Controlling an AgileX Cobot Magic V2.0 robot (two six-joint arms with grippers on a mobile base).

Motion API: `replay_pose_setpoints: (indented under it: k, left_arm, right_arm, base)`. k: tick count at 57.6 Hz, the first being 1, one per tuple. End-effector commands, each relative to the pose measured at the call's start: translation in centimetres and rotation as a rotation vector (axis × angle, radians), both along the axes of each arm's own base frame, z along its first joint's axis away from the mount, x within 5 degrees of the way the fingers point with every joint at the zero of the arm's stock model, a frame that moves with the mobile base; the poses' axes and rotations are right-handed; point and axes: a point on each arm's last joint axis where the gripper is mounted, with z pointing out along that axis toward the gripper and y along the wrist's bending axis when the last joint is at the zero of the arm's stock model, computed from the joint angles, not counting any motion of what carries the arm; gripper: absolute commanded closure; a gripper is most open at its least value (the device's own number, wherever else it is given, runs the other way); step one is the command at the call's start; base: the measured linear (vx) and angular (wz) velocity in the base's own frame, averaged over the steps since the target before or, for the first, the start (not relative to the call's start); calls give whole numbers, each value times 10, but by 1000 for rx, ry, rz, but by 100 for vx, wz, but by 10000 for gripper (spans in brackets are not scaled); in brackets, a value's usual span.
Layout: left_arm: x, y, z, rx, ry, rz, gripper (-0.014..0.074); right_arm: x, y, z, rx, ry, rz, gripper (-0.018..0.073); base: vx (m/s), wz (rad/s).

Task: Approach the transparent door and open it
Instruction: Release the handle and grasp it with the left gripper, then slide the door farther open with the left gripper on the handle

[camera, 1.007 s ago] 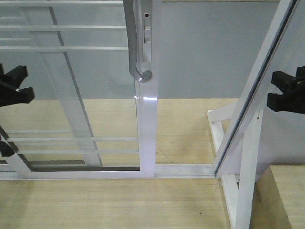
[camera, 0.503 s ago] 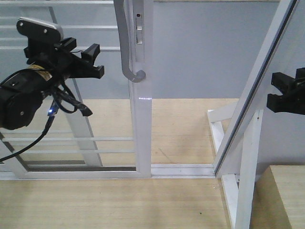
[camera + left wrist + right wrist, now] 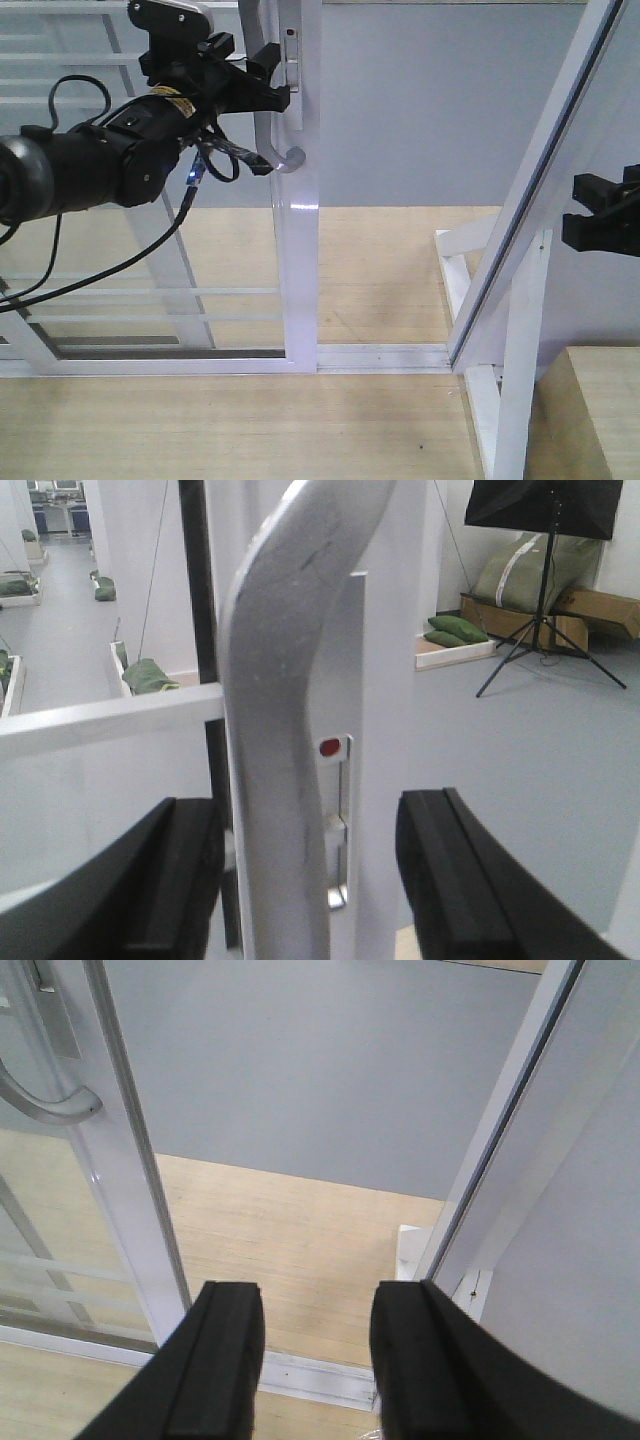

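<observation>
Nearest, the left gripper (image 3: 305, 880) is released, its black fingers (image 3: 170, 880) straddling the curved silver handle (image 3: 275, 730); whether they touch it is unclear. The right gripper (image 3: 312, 1350) hangs spread and empty at three o'clock in the front view. Beyond, the transparent door (image 3: 298, 270) stands upright, its handle edge at eleven o'clock.

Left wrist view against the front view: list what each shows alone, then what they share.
Left wrist only: a tripod farther off. Front only: the open right gripper and the wood floor. Both: the handle standing between the fingers of the open left gripper.
</observation>
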Motion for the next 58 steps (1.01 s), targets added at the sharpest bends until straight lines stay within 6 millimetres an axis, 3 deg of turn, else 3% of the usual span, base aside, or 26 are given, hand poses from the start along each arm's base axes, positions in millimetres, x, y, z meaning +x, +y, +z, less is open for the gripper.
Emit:
replay_pose_setpoints:
  k: [1, 13, 22, 40, 58]
  left_arm:
    - [6, -5, 42, -91, -166, -1, 90]
    - [30, -16, 37, -60, -190, 6, 94]
    - [35, -15, 31, 16, -175, 22, 118]
    - [43, 8, 27, -49, -103, 222, 136]
    - [36, 24, 47, 2, -97, 344, 136]
  right_arm:
    - [2, 1, 17, 14, -104, 13, 215]
    - [1, 1, 16, 13, -100, 12, 215]
    - [1, 1, 16, 13, -99, 12, 215]
    - [1, 0, 16, 8, -100, 12, 215]
    - [2, -1, 17, -37, -110, 16, 215]
  base:
    - [0, 0]
    - [0, 0]
    - [0, 0]
    - [0, 0]
    - [0, 0]
